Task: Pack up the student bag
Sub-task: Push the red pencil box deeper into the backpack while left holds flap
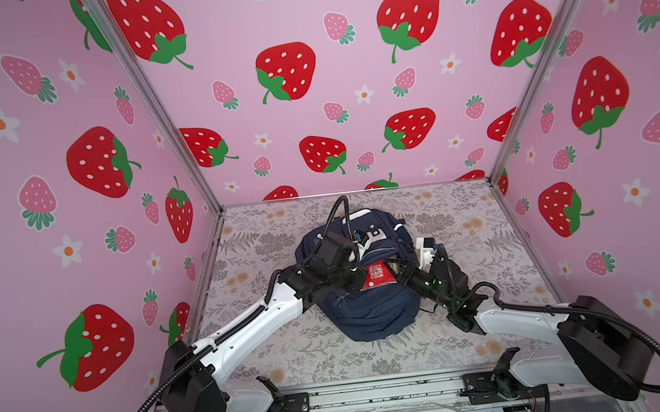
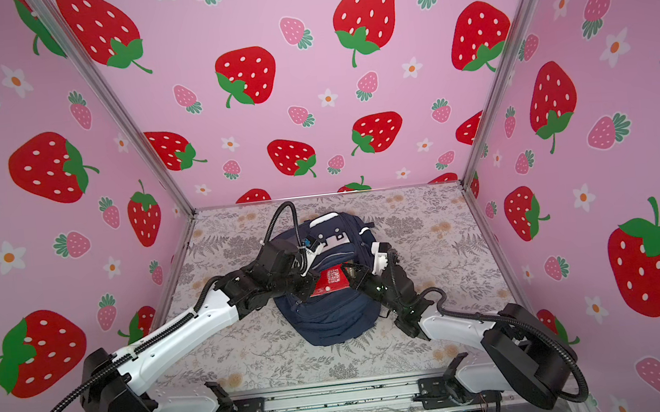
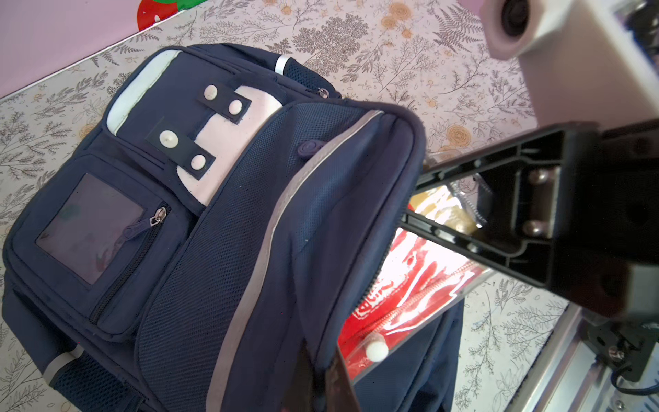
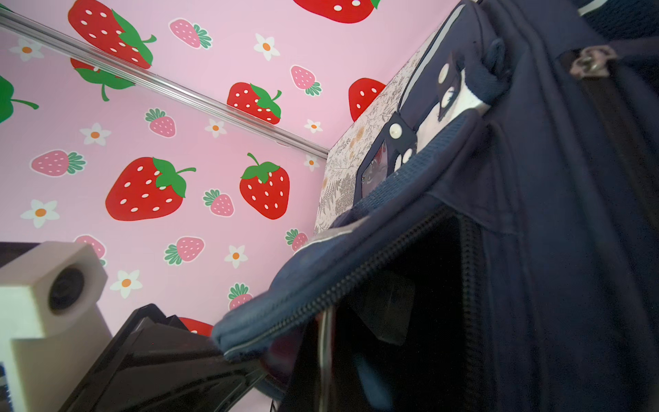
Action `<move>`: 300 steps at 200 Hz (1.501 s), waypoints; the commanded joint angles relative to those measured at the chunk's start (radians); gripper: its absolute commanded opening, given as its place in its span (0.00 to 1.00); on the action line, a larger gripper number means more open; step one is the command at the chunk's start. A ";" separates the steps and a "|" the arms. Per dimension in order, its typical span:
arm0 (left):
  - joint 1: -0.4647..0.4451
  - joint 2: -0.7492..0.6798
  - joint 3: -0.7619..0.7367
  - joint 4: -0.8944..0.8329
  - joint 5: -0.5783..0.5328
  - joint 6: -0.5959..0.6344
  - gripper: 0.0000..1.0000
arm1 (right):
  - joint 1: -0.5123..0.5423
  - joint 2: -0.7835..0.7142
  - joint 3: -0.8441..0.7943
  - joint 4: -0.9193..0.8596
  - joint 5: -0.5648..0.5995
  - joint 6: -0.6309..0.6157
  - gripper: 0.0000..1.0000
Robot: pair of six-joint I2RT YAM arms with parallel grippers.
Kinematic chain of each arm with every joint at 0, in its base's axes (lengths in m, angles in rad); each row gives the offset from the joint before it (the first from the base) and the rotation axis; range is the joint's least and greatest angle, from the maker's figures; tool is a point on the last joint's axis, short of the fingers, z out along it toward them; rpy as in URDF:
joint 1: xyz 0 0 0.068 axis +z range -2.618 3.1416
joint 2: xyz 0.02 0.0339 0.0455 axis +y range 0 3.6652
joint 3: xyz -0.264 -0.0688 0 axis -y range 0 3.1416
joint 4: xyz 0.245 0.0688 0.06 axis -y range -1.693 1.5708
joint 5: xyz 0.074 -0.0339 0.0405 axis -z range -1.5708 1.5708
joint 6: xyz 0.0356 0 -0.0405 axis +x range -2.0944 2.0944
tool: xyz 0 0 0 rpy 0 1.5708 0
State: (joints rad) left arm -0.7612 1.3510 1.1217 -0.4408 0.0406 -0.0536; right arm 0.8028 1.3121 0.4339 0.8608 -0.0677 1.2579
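The student bag (image 1: 373, 315) (image 2: 332, 323), a navy backpack, lies on the middle of the table in both top views. Its white patch (image 3: 228, 142) faces up. My left gripper (image 1: 359, 281) (image 2: 307, 286) (image 3: 321, 381) is shut on the edge of the bag's opened flap (image 3: 313, 221), holding it up. My right gripper (image 1: 391, 267) (image 2: 350, 272) (image 3: 463, 207) is shut on a red clear-plastic zip pouch (image 1: 377, 275) (image 2: 330, 281) (image 3: 403, 281). The pouch sits partly in the bag's mouth. In the right wrist view the dark opening (image 4: 410, 303) lies just ahead; the pouch's edge (image 4: 322, 342) is blurred.
A floral cloth (image 1: 292, 344) covers the table. Pink strawberry walls (image 1: 308, 92) close the back and both sides. An aluminium rail (image 1: 381, 394) with both arm bases runs along the front edge.
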 commanded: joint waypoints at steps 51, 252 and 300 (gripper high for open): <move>0.005 -0.071 -0.019 0.072 0.091 -0.004 0.00 | 0.010 0.113 0.146 -0.026 0.095 -0.069 0.00; 0.032 -0.078 -0.058 0.122 0.149 -0.045 0.00 | 0.096 0.105 0.342 -0.606 0.044 -0.351 0.43; 0.034 -0.090 -0.048 0.107 0.150 -0.040 0.00 | 0.177 0.090 0.274 -0.591 0.060 -0.345 0.21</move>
State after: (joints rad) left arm -0.7216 1.3029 1.0550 -0.4160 0.1196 -0.1078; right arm 0.9546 1.4158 0.7410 0.2737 -0.0093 0.9131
